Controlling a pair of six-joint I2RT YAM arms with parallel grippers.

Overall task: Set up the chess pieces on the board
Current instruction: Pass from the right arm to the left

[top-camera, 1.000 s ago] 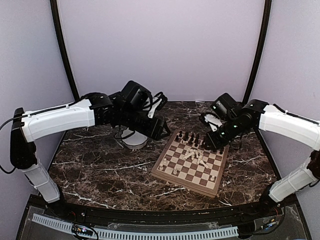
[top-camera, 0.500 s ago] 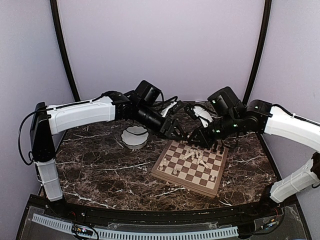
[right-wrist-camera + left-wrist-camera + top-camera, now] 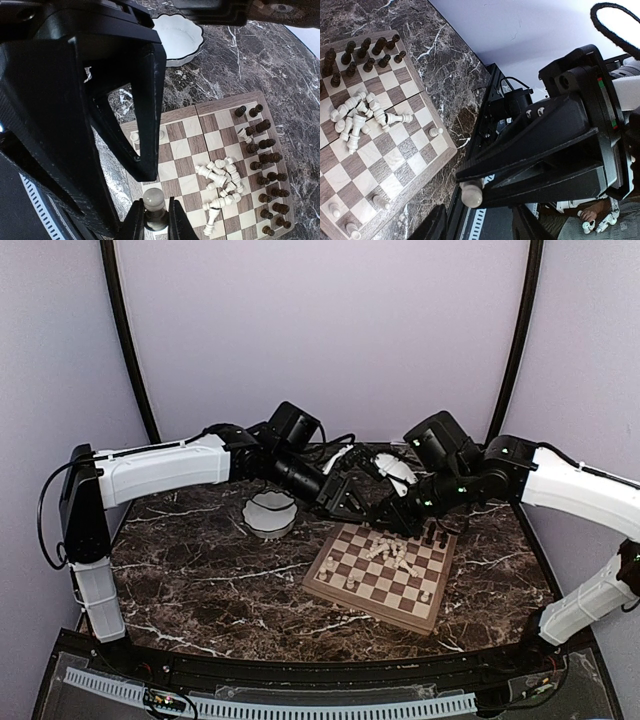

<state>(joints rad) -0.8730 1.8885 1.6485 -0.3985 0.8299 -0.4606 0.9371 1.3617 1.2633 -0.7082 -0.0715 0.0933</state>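
Observation:
The board (image 3: pixel 340 585) lies right of centre on the marble table. Fallen pale chess pieces (image 3: pixel 390 552) are heaped in its middle, and dark pieces (image 3: pixel 435 535) stand along its far edge. My right gripper (image 3: pixel 393 518) hovers over the board's far left corner, and my left gripper (image 3: pixel 350 502) faces it. In the right wrist view the right gripper (image 3: pixel 155 207) is shut on a pale pawn (image 3: pixel 153 196). In the left wrist view that pawn (image 3: pixel 471 192) sticks out just above my left gripper (image 3: pixel 478 210), whose fingers stand apart, not touching it.
A white scalloped bowl (image 3: pixel 268 515) sits left of the board, under the left arm. A few pale pawns (image 3: pixel 436 131) stand singly near the board's near edge (image 3: pixel 427 170). The dark frame rail (image 3: pixel 300 670) runs along the table's front.
The left arm swung right from above the bowl to meet the right gripper. The right gripper drew left and up off the board with the pawn. The left jaws have narrowed.

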